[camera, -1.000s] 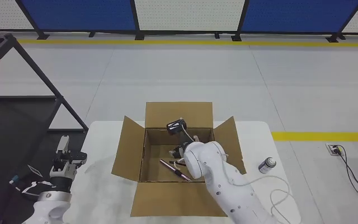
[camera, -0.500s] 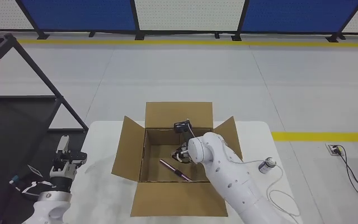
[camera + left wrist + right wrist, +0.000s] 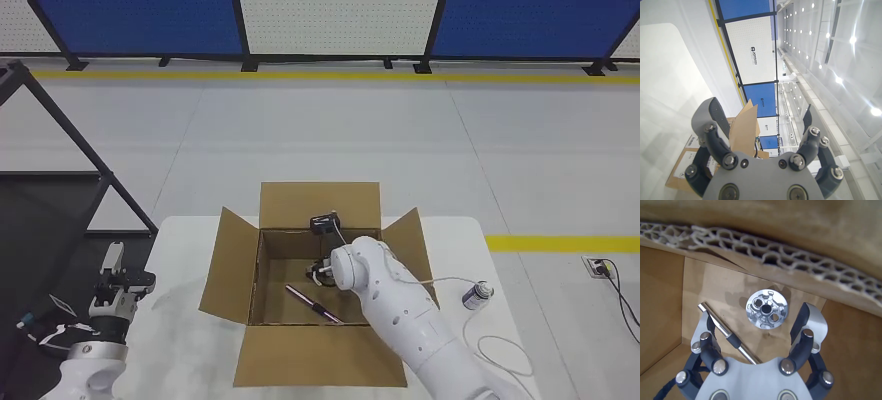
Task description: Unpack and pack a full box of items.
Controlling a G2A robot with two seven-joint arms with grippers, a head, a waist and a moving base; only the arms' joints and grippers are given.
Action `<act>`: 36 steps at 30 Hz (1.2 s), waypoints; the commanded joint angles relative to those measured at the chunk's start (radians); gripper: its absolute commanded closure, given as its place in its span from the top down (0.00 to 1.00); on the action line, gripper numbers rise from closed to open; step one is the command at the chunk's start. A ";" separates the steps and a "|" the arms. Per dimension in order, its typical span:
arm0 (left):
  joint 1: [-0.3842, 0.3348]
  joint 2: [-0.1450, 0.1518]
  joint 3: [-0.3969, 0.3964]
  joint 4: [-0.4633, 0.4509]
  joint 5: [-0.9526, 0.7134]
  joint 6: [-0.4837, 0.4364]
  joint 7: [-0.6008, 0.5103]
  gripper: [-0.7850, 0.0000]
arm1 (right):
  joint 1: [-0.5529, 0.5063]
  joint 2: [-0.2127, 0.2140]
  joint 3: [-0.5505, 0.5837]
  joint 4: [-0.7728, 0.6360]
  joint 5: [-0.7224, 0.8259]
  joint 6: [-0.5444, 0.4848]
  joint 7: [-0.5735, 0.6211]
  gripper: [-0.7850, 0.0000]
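Right wrist view | right gripper (image 3: 755, 311) hovering spread wide, empty, over round silver metal disc (image 3: 766, 309) lying flat on brown cardboard box (image 3: 662, 285) floor | judging disc rigid, weighty, slick | favouring pinching across rim

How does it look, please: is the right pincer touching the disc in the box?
Apart. The right wrist view shows bare box floor between the disc and each finger of the open pincer.
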 commanded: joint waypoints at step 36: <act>0.000 0.000 0.000 0.000 0.000 0.000 0.000 1.00 | -0.015 -0.019 -0.005 -0.015 -0.112 -0.038 -0.087 0.00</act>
